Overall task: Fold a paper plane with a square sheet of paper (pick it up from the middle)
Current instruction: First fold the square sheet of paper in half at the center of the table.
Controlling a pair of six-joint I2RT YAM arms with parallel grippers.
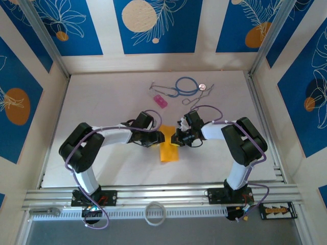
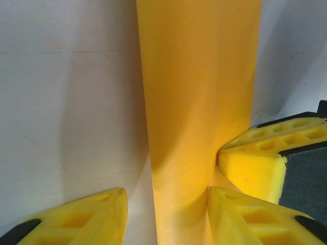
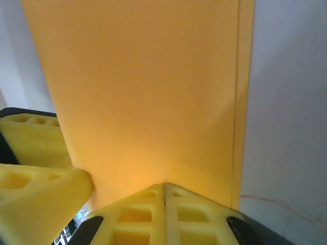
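Closest to me, the left end effector point(image 2: 163, 217) stands partly open. One of its fingers point(image 2: 87, 217) is over the bare table point(image 1: 102, 102) on one side of the sheet of paper point(image 1: 169, 152), apart from it. The other finger is over the paper, short of its opposite edge. Part of the paper runs between the two fingers, and I see no grip on it.

The right end effector point(image 3: 164, 196) faces it from the other side with its two fingers pressed together, no gap between them. Their tips are on the paper, well in from its border. I cannot tell if a layer is pinched between them.

The paper is orange-yellow and plain, folded to a long rectangle. Along one long side a narrow band of the lower layer shows beside the upper layer. It lies about in the middle of the table, between both end effectors.

Farther back, well apart from the paper, a small pink block point(image 1: 160, 101) lies on the table.
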